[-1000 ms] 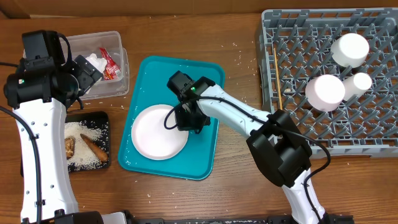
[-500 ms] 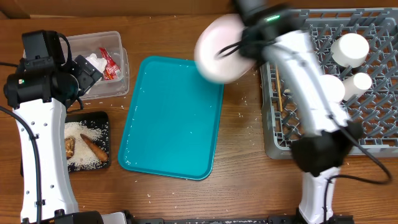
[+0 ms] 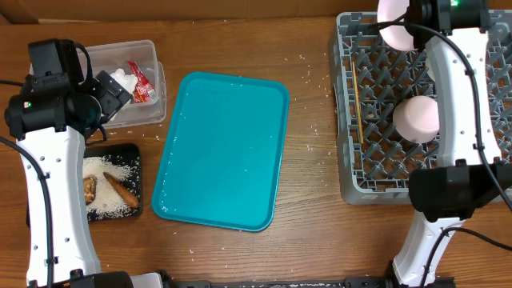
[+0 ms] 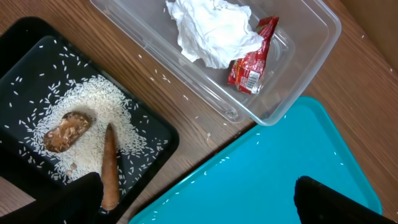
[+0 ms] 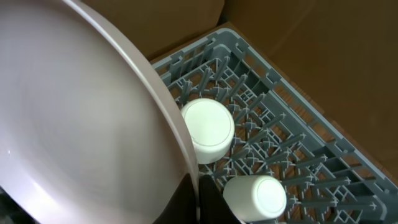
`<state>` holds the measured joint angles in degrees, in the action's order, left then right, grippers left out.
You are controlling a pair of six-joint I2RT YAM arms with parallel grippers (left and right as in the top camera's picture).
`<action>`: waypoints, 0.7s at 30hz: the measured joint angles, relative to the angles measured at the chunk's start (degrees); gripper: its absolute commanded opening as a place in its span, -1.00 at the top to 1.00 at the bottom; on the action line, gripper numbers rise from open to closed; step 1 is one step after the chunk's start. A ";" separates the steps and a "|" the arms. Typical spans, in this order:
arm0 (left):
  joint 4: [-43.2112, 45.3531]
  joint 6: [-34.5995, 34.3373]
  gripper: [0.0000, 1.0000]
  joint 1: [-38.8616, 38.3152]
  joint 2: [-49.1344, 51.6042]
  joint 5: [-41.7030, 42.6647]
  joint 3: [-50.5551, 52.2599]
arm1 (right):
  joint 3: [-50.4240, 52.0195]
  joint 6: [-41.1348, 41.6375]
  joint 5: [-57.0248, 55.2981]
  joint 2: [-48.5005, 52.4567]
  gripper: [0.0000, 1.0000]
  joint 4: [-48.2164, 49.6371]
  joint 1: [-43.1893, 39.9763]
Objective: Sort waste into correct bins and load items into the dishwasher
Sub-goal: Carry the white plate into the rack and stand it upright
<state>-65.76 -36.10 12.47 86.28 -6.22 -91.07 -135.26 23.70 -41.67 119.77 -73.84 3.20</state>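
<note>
My right gripper is shut on the rim of the large white plate and holds it tilted over the far edge of the grey dish rack; the plate also shows in the overhead view. A white cup and a white bowl stand upside down in the rack. Another white dish and the wooden stick lie in the rack. My left gripper is open and empty to the left of the teal tray. The clear tub holds the napkin and a red wrapper. The black tray holds rice, the lumpy scrap and the long scrap.
The teal serving tray lies mid-table with only a few rice grains on it. A few grains are scattered on the wood between the tray and the rack. Cardboard walls stand behind the rack.
My right gripper lifted the large plate off the teal tray and carried it right and back, to the rack's far edge. The left arm has not moved.
</note>
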 measured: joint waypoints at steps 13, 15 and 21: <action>0.00 0.00 -1.00 0.00 0.00 0.00 0.00 | 20.92 -7.39 -6.49 0.96 0.92 16.57 0.55; -0.02 -0.02 -0.99 0.00 0.00 0.00 0.00 | 21.57 -7.45 -6.60 0.96 0.92 16.79 0.74; -0.02 0.00 -0.99 0.00 0.00 0.00 0.00 | 22.14 -8.00 -8.00 0.96 0.92 16.83 3.19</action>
<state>-65.78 -36.10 12.47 86.28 -6.22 -91.07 -113.12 15.70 -49.67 120.73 -57.01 6.39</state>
